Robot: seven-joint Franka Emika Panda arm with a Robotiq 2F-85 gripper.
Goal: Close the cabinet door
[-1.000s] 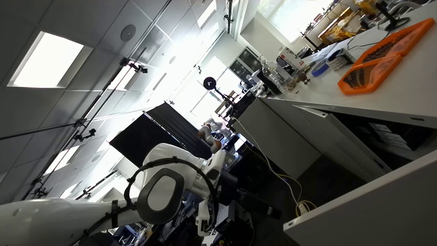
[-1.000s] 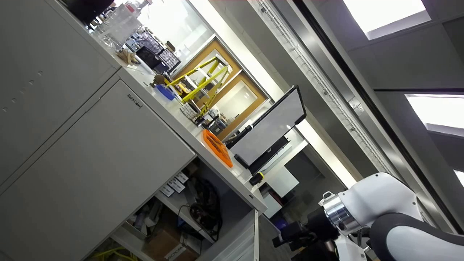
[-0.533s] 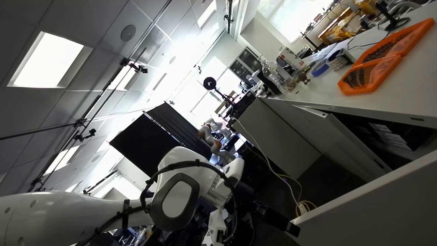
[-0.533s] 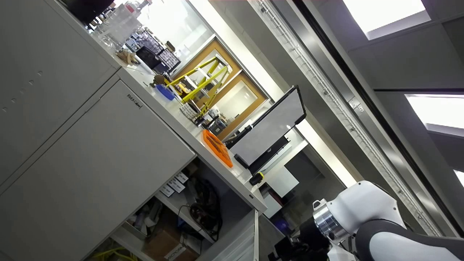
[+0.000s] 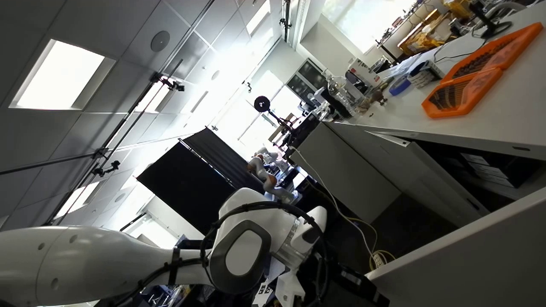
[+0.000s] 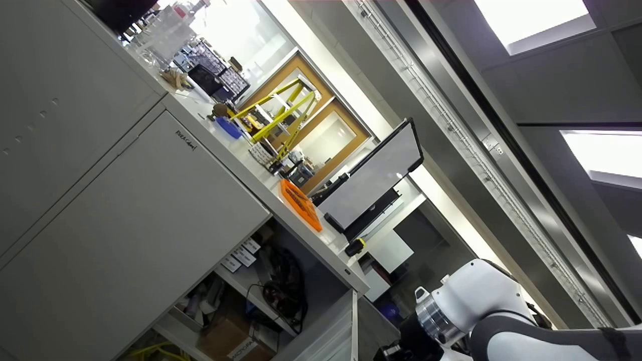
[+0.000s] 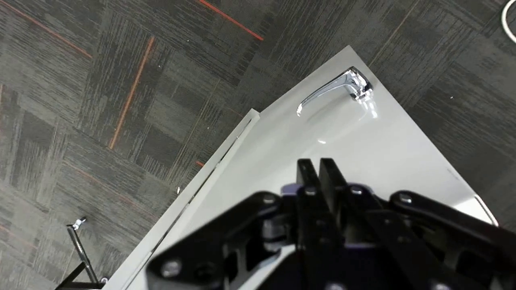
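The cabinet door (image 7: 387,141), a pale grey-white panel, stands swung out from its cabinet, with a silver lever handle (image 7: 355,84) near one corner in the wrist view. In an exterior view the same cabinet door (image 5: 469,264) fills the lower right, and elsewhere its edge (image 6: 354,326) shows almost end-on beside the uncovered interior. My gripper (image 7: 316,161) lies over the panel's face, short of the handle. Its black fingers (image 7: 307,171) are close together, a slim gap between them with nothing in it. Whether they touch the panel I cannot tell.
Above the cabinet runs a white countertop (image 5: 520,111) bearing an orange tray (image 5: 463,96). A cardboard box (image 6: 241,336) and cables sit inside the cabinet. A closed neighbouring panel (image 6: 165,215) covers its other half. A white power strip (image 5: 377,259) lies on the floor.
The arm has travelled right and slightly down towards the door in an exterior view, and left and down where the cabinet interior shows. The door has not visibly moved.
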